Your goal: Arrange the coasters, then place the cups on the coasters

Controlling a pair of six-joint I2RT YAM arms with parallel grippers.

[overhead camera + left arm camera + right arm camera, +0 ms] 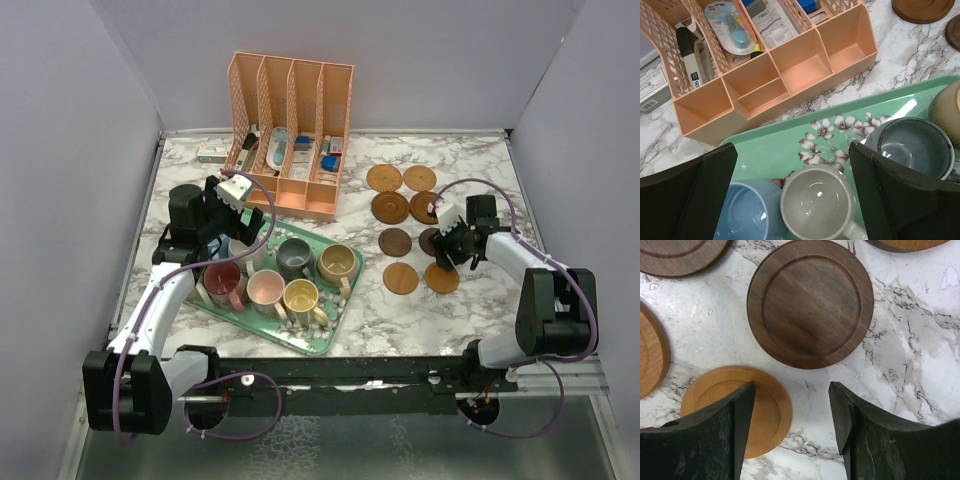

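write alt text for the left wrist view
The left pincer hangs open above a cream mug on a green floral tray, flanked by a blue mug and a grey-blue mug; a peach desk organiser stands behind.

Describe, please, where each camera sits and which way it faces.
Top external: above and behind the arm bases, looking down on the white marble table; both arms show, left gripper over the green floral tray, right gripper over round wooden coasters.
Left wrist: on the left arm, angled down at a cream ceramic mug and peach plastic organiser; its black fingers show.
Right wrist: straight down on a dark brown coaster; its black fingers show.
Shared: tray and organiser appear in top and left wrist views.
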